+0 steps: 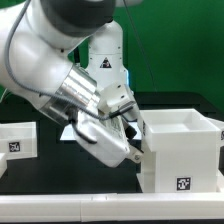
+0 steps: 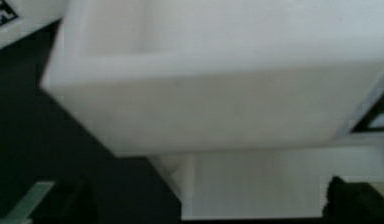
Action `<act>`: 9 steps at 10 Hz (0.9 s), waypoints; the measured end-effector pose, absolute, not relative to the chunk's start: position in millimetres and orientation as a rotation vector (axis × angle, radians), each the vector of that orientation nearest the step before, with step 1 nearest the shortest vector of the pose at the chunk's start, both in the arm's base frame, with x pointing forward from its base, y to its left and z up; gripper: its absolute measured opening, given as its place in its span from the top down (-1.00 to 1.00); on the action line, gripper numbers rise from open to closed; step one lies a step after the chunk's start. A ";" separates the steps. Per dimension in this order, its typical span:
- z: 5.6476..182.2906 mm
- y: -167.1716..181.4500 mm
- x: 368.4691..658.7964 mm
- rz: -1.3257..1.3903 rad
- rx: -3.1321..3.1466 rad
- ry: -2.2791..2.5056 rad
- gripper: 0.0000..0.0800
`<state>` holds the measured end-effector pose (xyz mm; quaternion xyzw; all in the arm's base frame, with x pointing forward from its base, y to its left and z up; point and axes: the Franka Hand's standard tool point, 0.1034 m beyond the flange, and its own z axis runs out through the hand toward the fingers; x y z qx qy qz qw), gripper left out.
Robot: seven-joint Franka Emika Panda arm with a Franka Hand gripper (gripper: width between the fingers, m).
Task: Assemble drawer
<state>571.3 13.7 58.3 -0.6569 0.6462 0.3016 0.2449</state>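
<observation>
Drawer (image 1: 18,137): we are logging it at nine o'clock in the exterior view, well apart from the arm. Gripper (image 1: 136,140): we are finding its jaws standing apart, just beside the white cube casing (image 1: 185,150) at four o'clock.

Arm (image 1: 45,60): white plastic shells, glossy w/ soft highlights; nr the wrist a silver, metal-looking stretch w/ a duller sheen. Gripper (image 1: 133,140): mostly white, matt. Cube casing (image 1: 185,150): white plastic, smooth, matt to faintly satin; in the wrist view its faces look even, no grain, tho blurred. Drawer (image 1: 14,140): same smooth white plastic, w/ a flat b/w printed tag (image 1: 15,146). Table (image 1: 40,175): black, matt. Backdrop (image 1: 190,50): green, matt; material can't tell.
</observation>
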 end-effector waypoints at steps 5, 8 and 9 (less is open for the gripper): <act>76.7 18.7 589.7 0.488 -2.030 1.852 -0.62; 76.4 18.0 588.2 0.485 -2.043 1.833 -0.62; 86.4 10.2 583.6 0.457 -2.076 1.785 -0.62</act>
